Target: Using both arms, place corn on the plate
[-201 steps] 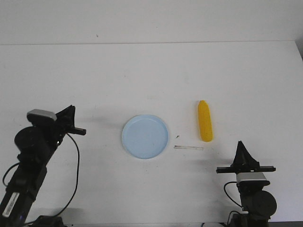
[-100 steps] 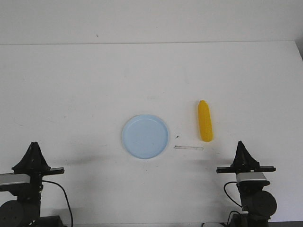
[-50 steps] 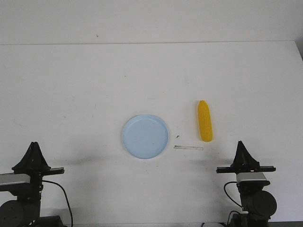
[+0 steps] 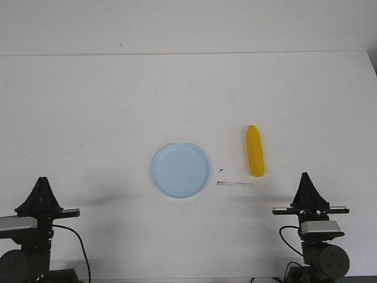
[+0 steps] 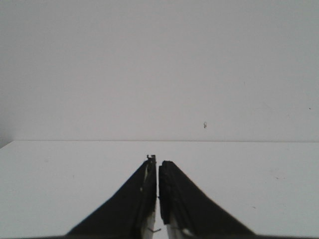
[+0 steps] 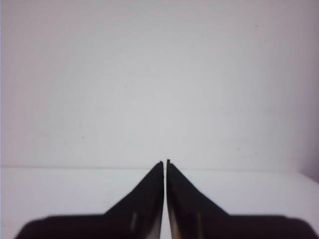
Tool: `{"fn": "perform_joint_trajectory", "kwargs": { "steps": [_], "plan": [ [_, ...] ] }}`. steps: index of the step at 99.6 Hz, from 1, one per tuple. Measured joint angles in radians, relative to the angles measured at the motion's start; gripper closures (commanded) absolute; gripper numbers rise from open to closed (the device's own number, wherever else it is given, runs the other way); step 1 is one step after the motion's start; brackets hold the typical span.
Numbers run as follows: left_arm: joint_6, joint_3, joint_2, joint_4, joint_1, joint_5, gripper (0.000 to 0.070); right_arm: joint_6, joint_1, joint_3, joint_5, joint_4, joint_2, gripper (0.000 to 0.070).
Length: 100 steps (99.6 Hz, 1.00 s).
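Observation:
The yellow corn (image 4: 254,151) lies on the white table, right of centre, its tapered end pointing away from me. The pale blue plate (image 4: 181,170) sits empty in the middle, a short gap left of the corn. My left gripper (image 4: 41,184) is shut and empty at the front left, far from both; in the left wrist view (image 5: 158,160) its jaws are closed over bare table. My right gripper (image 4: 305,177) is shut and empty at the front right, just in front of and right of the corn; the right wrist view (image 6: 165,161) shows only table and wall.
A thin pale strip (image 4: 234,184) and a tiny dark speck (image 4: 221,171) lie on the table between the plate and the corn. The table's far edge meets a white wall (image 4: 188,26).
The left arm swung down from a raised pose to rest at the front left two seconds ago. The right gripper has just shifted slightly right, its tip a little away from me. Corn and plate have not moved.

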Motion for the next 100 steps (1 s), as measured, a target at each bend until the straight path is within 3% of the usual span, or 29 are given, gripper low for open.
{"fn": "perform_joint_trajectory", "kwargs": {
  "steps": [24, 41, 75, 100],
  "plan": [
    [0.0, 0.0, 0.0, 0.0, 0.0, 0.0, 0.0699, 0.041, 0.0, 0.225, -0.007, -0.285, 0.091, 0.0694],
    [0.0, 0.0, 0.0, 0.0, 0.0, 0.0, 0.0699, 0.091, 0.0, 0.311, -0.007, -0.383, 0.269, 0.0695],
    [0.0, 0.0, 0.0, 0.0, 0.0, 0.0, 0.0699, 0.117, 0.003, 0.628, -0.007, -0.513, 0.826, 0.0695],
    [0.0, 0.0, 0.0, 0.0, 0.0, 0.0, 0.0699, 0.161, 0.035, 1.003, -0.007, -0.773, 1.221, 0.0694]
  ]
}}
